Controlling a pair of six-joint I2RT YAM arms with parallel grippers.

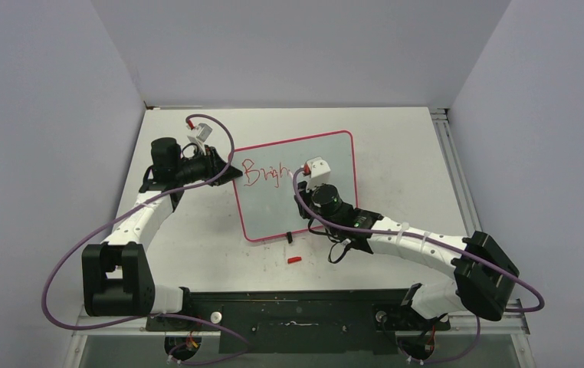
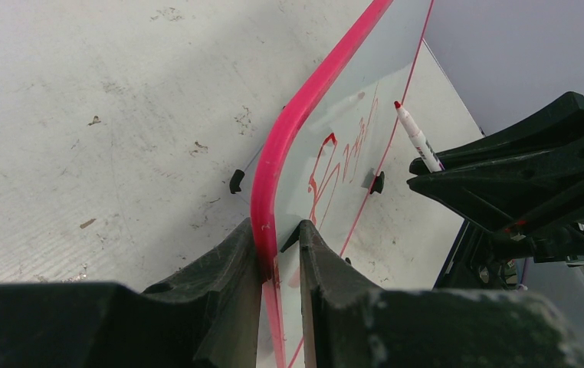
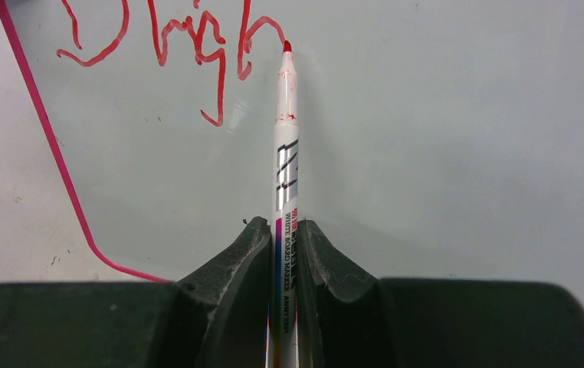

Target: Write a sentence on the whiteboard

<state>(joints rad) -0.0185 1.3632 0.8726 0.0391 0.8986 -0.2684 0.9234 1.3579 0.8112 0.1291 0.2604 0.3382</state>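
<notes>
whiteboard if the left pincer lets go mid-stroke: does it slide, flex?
Probably stiff: the whiteboard shows no bend where the left pincer clamps its edge. Likely light and apt to slide under the marker, since it has only small black feet. Its glossy face looks slippery.

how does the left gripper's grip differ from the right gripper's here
The left gripper pinches the whiteboard by its pink frame; the right gripper clamps a marker by its barrel. The left gripper sits at the board's left edge in the top view; the right gripper is over the white face, with the marker tip at the red lettering. Both have their fingers shut on something.
</notes>
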